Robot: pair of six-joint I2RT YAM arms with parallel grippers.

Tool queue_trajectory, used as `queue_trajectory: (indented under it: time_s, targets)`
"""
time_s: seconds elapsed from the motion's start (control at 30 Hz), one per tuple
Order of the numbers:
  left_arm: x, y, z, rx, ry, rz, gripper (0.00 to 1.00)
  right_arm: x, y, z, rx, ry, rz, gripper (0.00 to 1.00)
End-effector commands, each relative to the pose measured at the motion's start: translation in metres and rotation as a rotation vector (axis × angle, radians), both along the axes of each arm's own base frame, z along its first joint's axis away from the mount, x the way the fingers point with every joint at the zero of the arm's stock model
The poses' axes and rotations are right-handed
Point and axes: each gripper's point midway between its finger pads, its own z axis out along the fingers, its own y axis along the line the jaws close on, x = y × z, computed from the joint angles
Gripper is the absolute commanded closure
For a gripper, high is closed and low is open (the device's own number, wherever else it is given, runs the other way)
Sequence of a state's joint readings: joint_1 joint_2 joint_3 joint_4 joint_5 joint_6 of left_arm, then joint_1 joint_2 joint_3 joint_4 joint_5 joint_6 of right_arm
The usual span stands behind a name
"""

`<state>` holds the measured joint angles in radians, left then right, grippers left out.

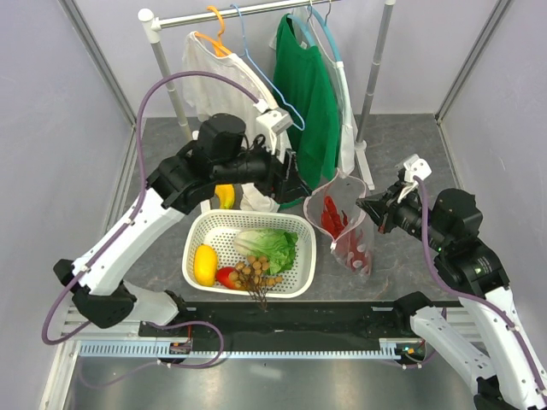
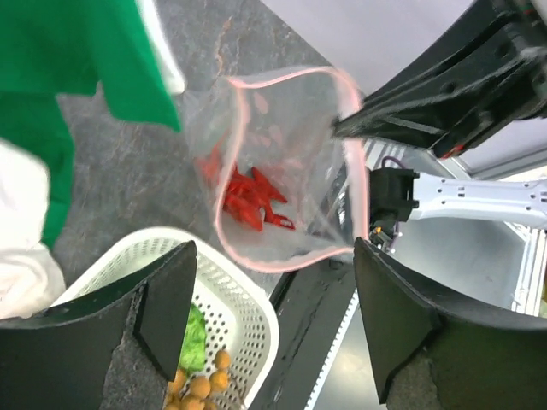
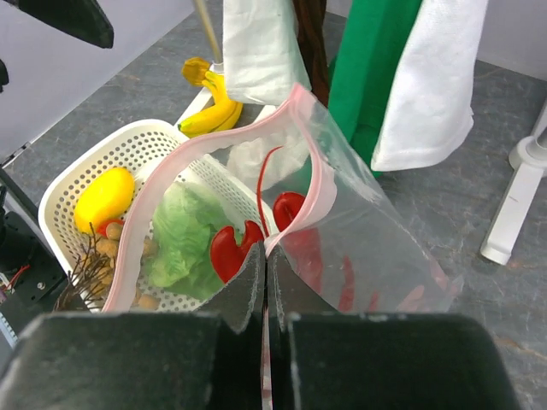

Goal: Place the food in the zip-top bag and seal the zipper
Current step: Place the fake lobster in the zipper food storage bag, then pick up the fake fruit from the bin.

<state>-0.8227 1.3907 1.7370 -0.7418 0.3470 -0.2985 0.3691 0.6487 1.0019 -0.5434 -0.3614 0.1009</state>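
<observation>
**One lobster bagged, five foods outside**

One food, the red lobster (image 1: 333, 218), lies inside the zip-top bag (image 1: 357, 248). The bag hangs upright just to the right of the white basket (image 1: 303, 256), over the grey worktop (image 1: 402, 145). Its mouth gapes wide, so the pink zipper (image 3: 323, 162) is unsealed. In the right wrist view the strip curves around the opening and the lobster shows red through the clear plastic.

The right claw (image 1: 369, 207) is pinched tight on the bag's mouth edge. Its two fingers are pressed together with the pink strip between them, holding that side up. The left claw (image 2: 273, 256) is spread wide and grips nothing. It hangs above the bag, and its camera looks at a slant into the mouth at the lobster below.

Four foods sit in the basket. The yellow lemon (image 1: 205, 264) is at the left end, with the red-yellow mango (image 1: 226, 276) touching it. The brown longan bunch (image 1: 256, 273) lies at the near rim, its twigs poking out over the edge. The green lettuce (image 1: 272, 248) fills the middle and right. The banana (image 1: 224, 196) lies on the worktop just behind the basket's far rim, under the left arm. Behind it, a green shirt (image 1: 308, 94) and a white shirt (image 1: 214, 81) hang on a rack.
</observation>
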Motion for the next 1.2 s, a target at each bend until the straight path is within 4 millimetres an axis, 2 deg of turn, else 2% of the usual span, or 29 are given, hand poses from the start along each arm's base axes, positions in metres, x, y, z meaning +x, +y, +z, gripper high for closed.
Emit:
queue_trajectory:
  time_s: [0.0,0.03,0.1,0.13,0.17,0.2,0.23,0.33,0.43,0.5,0.57,0.6,0.63,0.67,0.7,0.73,0.83,0.9,1.03,1.07,1.13,1.17]
  targets:
    - [0.028,0.037,-0.014,0.001,0.014,0.055,0.19,-0.002,-0.009,0.028,0.028,-0.031,-0.053,1.0]
    - [0.049,0.061,-0.026,0.002,0.051,0.126,0.18,-0.004,-0.01,0.026,0.021,-0.018,-0.054,1.0]
    - [0.06,0.086,-0.027,-0.009,0.037,0.191,0.17,-0.007,-0.01,0.025,0.018,-0.009,-0.05,1.0]
    - [0.072,0.106,-0.04,0.021,0.018,0.242,0.16,-0.008,-0.011,0.023,0.015,-0.002,-0.053,1.0]
    - [0.078,0.118,-0.043,0.043,-0.023,0.276,0.16,-0.009,-0.011,0.022,0.016,-0.002,-0.054,1.0]
    - [0.078,0.129,-0.036,0.045,-0.092,0.294,0.16,-0.009,-0.011,0.021,0.013,0.0,-0.054,1.0]
    - [0.082,0.142,-0.046,0.105,-0.155,0.29,0.14,-0.01,-0.011,0.019,0.012,0.007,-0.051,1.0]
    - [0.091,0.175,-0.054,0.208,-0.306,0.333,0.11,-0.008,-0.011,0.013,0.009,0.028,-0.059,1.0]
    - [0.109,0.206,-0.074,0.367,-0.398,0.393,0.12,-0.006,-0.01,0.011,0.007,0.037,-0.058,1.0]
    - [0.12,0.227,-0.087,0.432,-0.4,0.419,0.14,-0.005,-0.009,0.009,0.005,0.047,-0.055,1.0]
    - [0.134,0.239,-0.099,0.476,-0.413,0.405,0.18,-0.002,-0.009,0.005,0.0,0.06,-0.061,1.0]
    - [0.142,0.259,-0.103,0.49,-0.399,0.443,0.2,-0.002,-0.009,0.005,0.001,0.061,-0.062,1.0]
    - [0.149,0.26,-0.116,0.451,-0.34,0.409,0.2,-0.002,-0.009,0.003,0.0,0.066,-0.061,1.0]
    - [0.152,0.264,-0.121,0.427,-0.306,0.403,0.21,-0.001,-0.009,0.002,0.0,0.07,-0.062,1.0]
    - [0.162,0.293,-0.121,0.4,-0.264,0.474,0.22,-0.001,-0.009,0.001,-0.001,0.073,-0.062,1.0]
    - [0.17,0.296,-0.134,0.376,-0.215,0.462,0.23,-0.001,-0.009,0.001,-0.001,0.073,-0.063,1.0]
    - [0.19,0.311,-0.154,0.37,-0.197,0.483,0.24,0.001,-0.008,-0.002,-0.006,0.082,-0.062,1.0]
    - [0.203,0.318,-0.165,0.364,-0.246,0.488,0.24,0.002,-0.008,-0.003,-0.008,0.086,-0.062,1.0]
    - [0.223,0.315,-0.193,0.346,-0.247,0.441,0.25,0.004,-0.007,-0.005,-0.014,0.096,-0.064,1.0]
    - [0.227,0.315,-0.206,0.344,-0.219,0.428,0.25,0.005,-0.007,-0.006,-0.016,0.099,-0.067,1.0]
    - [0.233,0.315,-0.216,0.343,-0.219,0.418,0.25,0.005,-0.007,-0.007,-0.017,0.102,-0.069,1.0]
    - [0.237,0.317,-0.231,0.35,-0.191,0.421,0.25,0.006,-0.008,-0.008,-0.018,0.105,-0.072,1.0]
